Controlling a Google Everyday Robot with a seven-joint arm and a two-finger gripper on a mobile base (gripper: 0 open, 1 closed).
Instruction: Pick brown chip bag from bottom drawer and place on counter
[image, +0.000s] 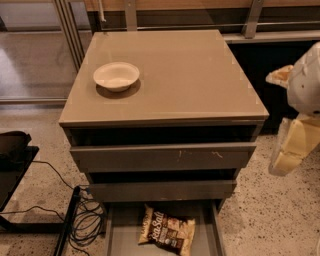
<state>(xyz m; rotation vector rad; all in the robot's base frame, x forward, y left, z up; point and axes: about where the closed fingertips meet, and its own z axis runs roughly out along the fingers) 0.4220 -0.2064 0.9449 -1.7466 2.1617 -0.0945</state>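
Observation:
The brown chip bag (166, 230) lies flat on the floor of the open bottom drawer (120, 235), at the bottom of the camera view, its "Sea Salt" script facing up. The counter (185, 75) is the glossy taupe top of the three-drawer cabinet. My gripper (292, 147) hangs at the right edge of the view, beside the cabinet's right side at about the height of the top drawer front. It is well above and to the right of the bag and holds nothing that I can see.
A white bowl (116, 76) sits on the counter's left side. The two upper drawers (162, 157) stand slightly ajar. Black cables (82, 220) and a dark stand (12, 160) lie on the speckled floor to the left. A railing runs behind the cabinet.

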